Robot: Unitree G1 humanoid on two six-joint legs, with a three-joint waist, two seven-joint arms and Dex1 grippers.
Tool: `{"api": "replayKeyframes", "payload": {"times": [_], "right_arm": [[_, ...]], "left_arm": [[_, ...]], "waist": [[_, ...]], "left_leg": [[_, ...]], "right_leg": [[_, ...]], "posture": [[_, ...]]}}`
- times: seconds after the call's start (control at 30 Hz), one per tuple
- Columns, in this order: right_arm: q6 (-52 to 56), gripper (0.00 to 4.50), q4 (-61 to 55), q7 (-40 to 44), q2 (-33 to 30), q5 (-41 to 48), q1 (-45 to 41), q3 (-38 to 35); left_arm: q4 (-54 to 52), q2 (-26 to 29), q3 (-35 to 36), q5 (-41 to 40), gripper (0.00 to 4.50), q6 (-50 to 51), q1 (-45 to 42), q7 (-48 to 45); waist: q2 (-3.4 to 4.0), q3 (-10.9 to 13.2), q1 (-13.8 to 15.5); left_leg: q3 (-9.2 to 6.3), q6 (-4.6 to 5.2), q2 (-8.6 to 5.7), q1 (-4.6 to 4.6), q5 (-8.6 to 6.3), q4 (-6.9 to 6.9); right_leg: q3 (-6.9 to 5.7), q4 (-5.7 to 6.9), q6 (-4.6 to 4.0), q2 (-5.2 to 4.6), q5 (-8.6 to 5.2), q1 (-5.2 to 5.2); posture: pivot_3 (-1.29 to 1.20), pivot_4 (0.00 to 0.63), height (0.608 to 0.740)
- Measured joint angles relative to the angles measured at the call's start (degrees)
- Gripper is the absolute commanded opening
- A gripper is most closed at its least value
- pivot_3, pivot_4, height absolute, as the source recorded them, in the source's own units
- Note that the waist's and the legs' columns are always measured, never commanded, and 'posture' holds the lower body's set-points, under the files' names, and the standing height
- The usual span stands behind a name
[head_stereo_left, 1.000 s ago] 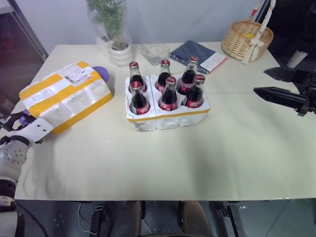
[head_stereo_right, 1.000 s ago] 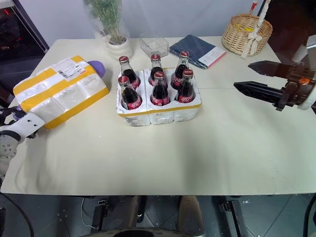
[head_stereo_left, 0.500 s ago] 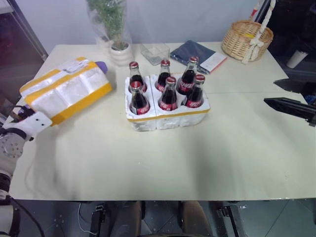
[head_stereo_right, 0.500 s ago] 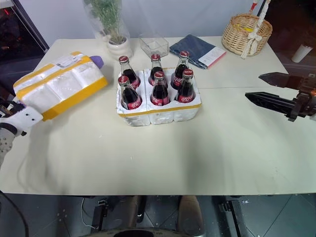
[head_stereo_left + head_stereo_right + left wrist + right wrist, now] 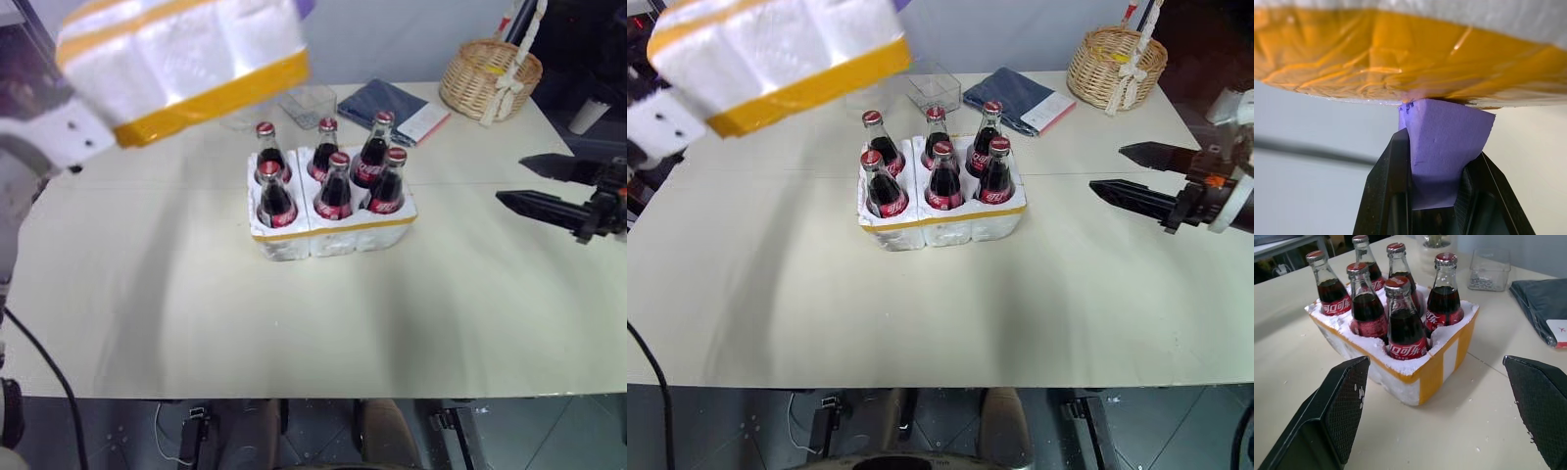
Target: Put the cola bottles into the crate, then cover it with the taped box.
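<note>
At far left my left gripper is clamped on the purple piece at one end of the taped box, which I hold in the air above the table's left rear part, tilted, up and to the left of the crate; gripping that end tab leaves the box's underside free, which I judge suits lowering it as a lid. One taped box is in view. At centre, the crate stands on the table with six cola bottles upright in it, one per well, in two rows of three, so the loading step looks complete and only the covering remains. Behind it lie one clear dish, one dark notebook and one wicker basket. At right, my right gripper hangs with fingers spread wide and empty, pointing toward the crate, well apart from it, presumably ready to steady the box.
</note>
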Motion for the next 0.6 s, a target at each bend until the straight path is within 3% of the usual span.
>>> {"api": "replayKeyframes", "payload": {"times": [0.27,0.53,0.6], "right_arm": [[-0.63,4.5,-2.34,-2.37,2.02,-0.04,1.74,0.2],[-0.54,4.5,-3.8,-4.45,2.06,0.4,2.88,-1.05],[-0.54,4.5,-3.87,-4.73,2.06,0.66,2.92,-1.33]], "left_arm": [[-15.04,-6.15,-6.58,-1.2,0.76,10.39,-2.43,-9.86],[-22.89,-6.8,-8.47,1.56,0.76,14.71,4.5,-13.09],[-23.05,-5.58,-8.52,3.62,1.52,14.01,5.77,-13.23]], "waist": [[-0.03,0.02,-0.42],[-0.04,0.02,-0.08],[-0.04,0.02,-0.12]], "left_leg": [[0.0,0.01,0.02,0.0,0.01,0.01],[-0.01,0.02,0.02,0.01,0.01,0.09],[-0.01,0.02,0.02,0.02,0.01,0.08]], "right_leg": [[0.01,0.02,0.0,0.04,0.0,0.0],[0.02,-0.01,0.0,0.04,0.0,0.05],[0.02,-0.01,0.0,0.04,0.0,0.05]], "posture": [[0.0,0.15,0.736],[0.0,0.15,0.736],[0.0,0.15,0.736]]}}
